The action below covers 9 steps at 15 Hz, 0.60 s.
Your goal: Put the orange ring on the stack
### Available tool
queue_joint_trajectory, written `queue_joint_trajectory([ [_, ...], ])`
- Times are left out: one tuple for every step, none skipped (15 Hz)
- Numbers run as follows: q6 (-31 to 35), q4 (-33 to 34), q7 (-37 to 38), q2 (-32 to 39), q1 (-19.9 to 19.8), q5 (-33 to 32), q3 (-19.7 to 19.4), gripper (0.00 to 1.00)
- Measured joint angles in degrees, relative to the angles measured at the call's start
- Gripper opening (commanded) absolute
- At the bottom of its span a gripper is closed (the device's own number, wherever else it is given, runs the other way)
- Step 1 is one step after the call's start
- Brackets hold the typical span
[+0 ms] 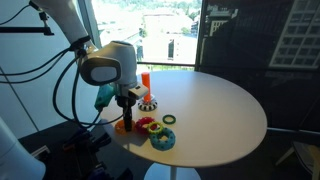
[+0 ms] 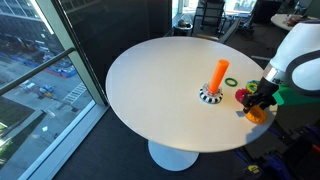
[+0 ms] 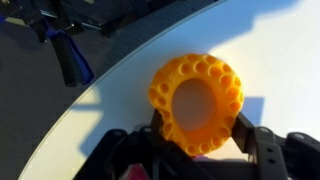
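Gripper (image 3: pixel 200 125), lower centre of the wrist view, has its jaws part open over the orange ring (image 3: pixel 196 98), while the stack (image 2: pixel 220 74) stands apart at centre right in an exterior view.

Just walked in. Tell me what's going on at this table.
The robot arm's gripper is part open over the orange ring, close to the edge of the round white table. The peg stands upright on its speckled base a little way off, with nothing on it yet. A green ring, a blue ring, a red ring and a yellow ring lie loose nearby.
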State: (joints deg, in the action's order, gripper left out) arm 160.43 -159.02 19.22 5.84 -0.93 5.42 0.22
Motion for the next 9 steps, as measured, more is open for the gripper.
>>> queue_joint_trajectory([
  [0.0, 0.03, -0.34, -0.2, 0.03, 0.01, 0.0, 0.68],
  [-0.08, 0.07, -0.63, -0.45, 0.08, 0.01, 0.02, 0.68],
  [-0.27, 0.15, -0.94, -0.76, 0.19, 0.01, 0.04, 0.68],
  [-0.63, 0.21, -1.35, -1.21, 0.26, 0.01, 0.09, 0.67],
  [-1.1, 0.24, -1.65, -1.81, 0.31, 0.02, 0.15, 0.66],
  [-1.62, 0.23, -1.82, -2.49, 0.4, 0.02, 0.19, 0.67],
  [-2.3, 0.24, -1.87, -3.28, 0.58, 0.02, 0.22, 0.66],
  [-2.99, 0.24, -1.87, -4.12, 0.82, 0.02, 0.24, 0.66],
  [-3.65, 0.23, -1.87, -5.02, 1.06, 0.02, 0.28, 0.65],
])
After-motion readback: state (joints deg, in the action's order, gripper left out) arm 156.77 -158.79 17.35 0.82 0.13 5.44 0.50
